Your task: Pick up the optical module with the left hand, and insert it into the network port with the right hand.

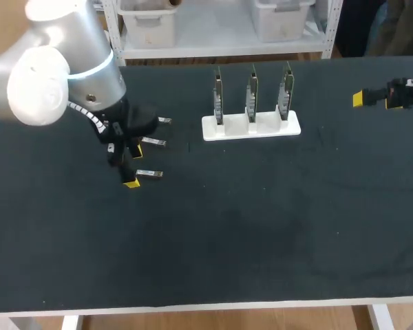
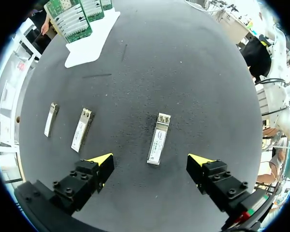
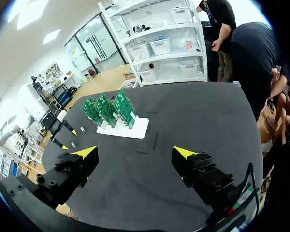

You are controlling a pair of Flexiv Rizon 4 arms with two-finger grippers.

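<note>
**Head view:** white stand (image 1: 251, 126) bearing three upright network cards (image 1: 252, 93); well left of stand, left gripper (image 1: 132, 167) close by optical module (image 1: 149, 173); well right of stand, right gripper (image 1: 375, 100).

**Left wrist view:** left gripper (image 2: 152, 166) fingers spread wide, touching nothing; optical module (image 2: 158, 138) flat on table (image 2: 183, 72) between them, well apart from stand (image 2: 89, 41); white label facing up, print unreadable.

**Right wrist view:** right gripper (image 3: 135, 154) fingers wide apart, empty; stand (image 3: 123, 128) well ahead.
</note>
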